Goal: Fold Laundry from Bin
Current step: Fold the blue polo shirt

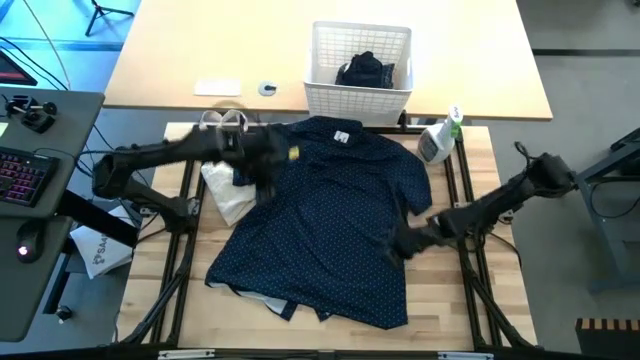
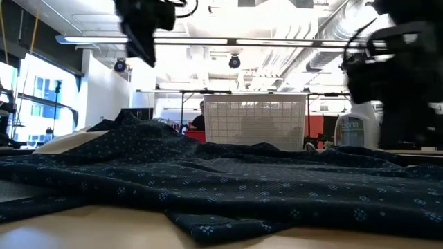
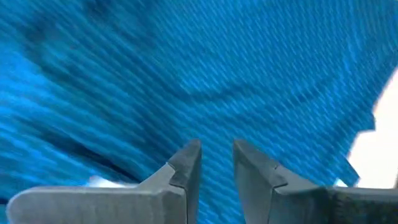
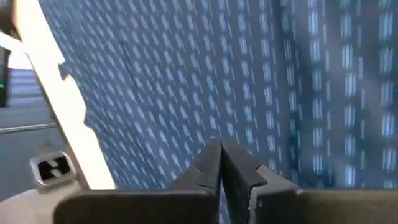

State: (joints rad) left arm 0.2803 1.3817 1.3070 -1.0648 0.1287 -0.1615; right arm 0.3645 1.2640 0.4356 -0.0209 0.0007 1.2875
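Note:
A navy shirt with tiny white dots lies spread flat on the wooden table, its collar toward the white lattice bin at the far edge. A dark garment lies in the bin. My left gripper hovers over the shirt's left shoulder, well above the cloth. Its fingers are slightly open with nothing between them. My right gripper is low at the shirt's right edge, and its fingers are shut. My right gripper is shut and slants down over the shirt's right edge. Whether its fingertips touch the cloth, I cannot tell.
A cream-white cloth lies partly under the shirt's left side. A spray bottle stands at the table's far right, beside the bin. Bare wood shows along the near edge and in the near left corner.

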